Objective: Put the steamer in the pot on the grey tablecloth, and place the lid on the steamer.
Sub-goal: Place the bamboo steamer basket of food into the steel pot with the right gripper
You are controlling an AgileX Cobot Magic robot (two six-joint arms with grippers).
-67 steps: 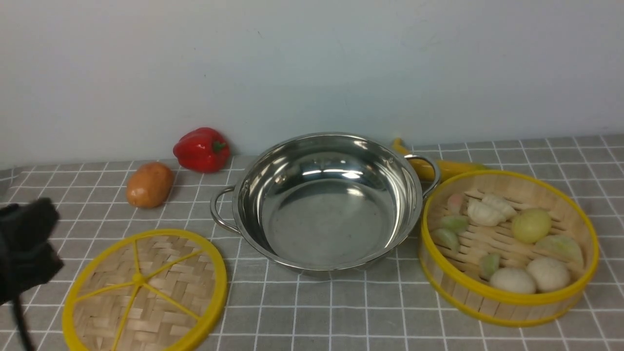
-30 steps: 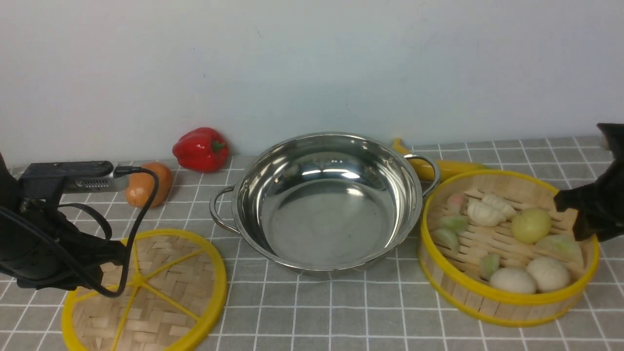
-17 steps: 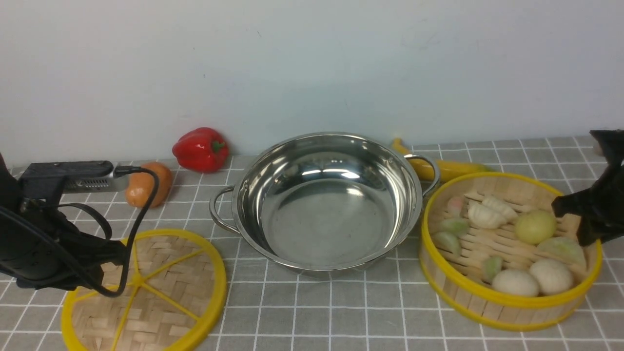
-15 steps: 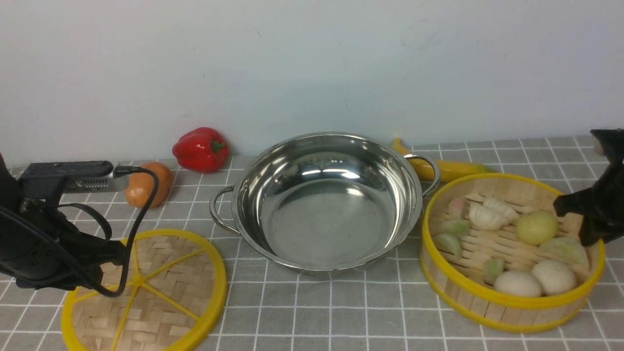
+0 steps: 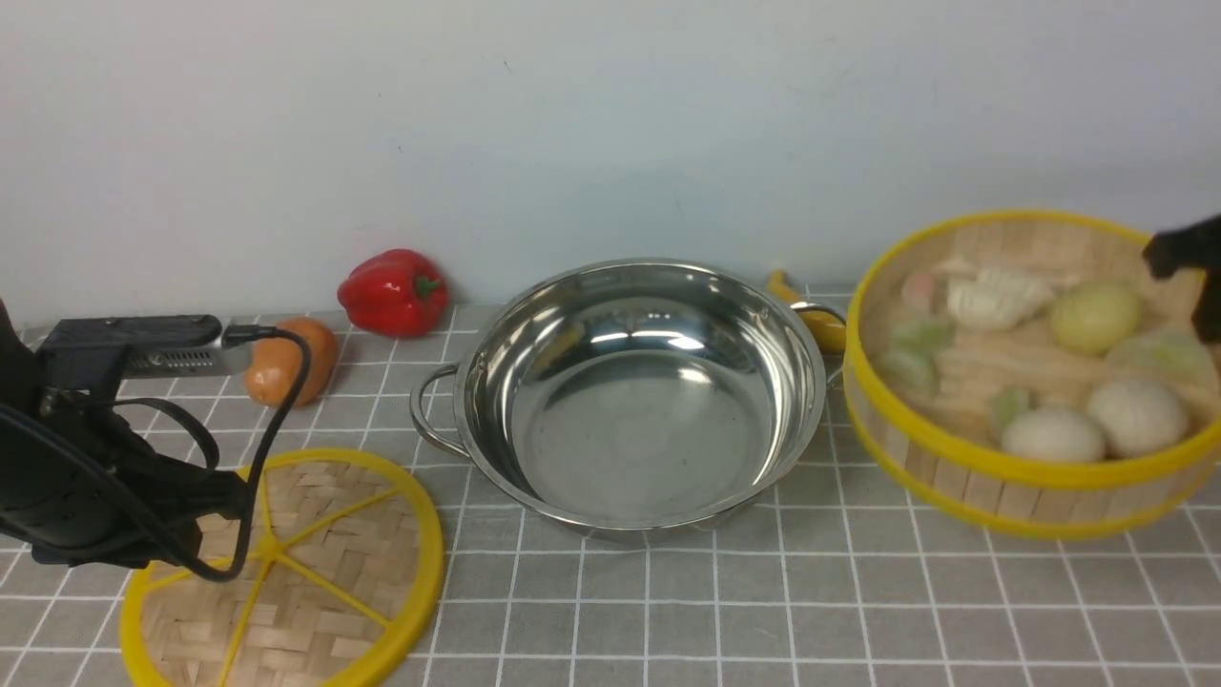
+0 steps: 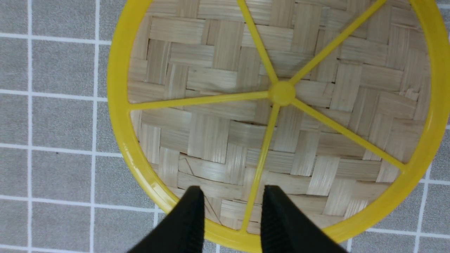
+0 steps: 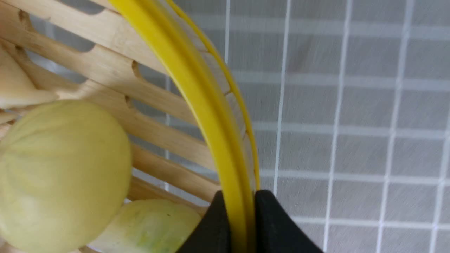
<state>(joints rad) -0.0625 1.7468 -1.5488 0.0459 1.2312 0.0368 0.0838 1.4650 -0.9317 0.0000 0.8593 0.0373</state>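
With the right gripper [image 7: 237, 198] clamped on the rim of the steamer [image 5: 1011, 472], held clear of the grey tablecloth [image 5: 763, 611], the carry looks underway, and next it wants moving to that gripper's left and lowering level into the pot [image 5: 639, 448], while the left gripper [image 6: 232, 196] hovers, jaws apart, over the lid [image 6: 218, 137].

On the cloth
The grey tablecloth [image 5: 668, 611] bears the steel pot [image 5: 630, 420] at centre, the woven lid [image 5: 315, 553] flat at front left, a potato [image 5: 281, 377] and a red pepper [image 5: 393, 291] behind it, a yellow fruit [image 5: 820, 329] behind the pot
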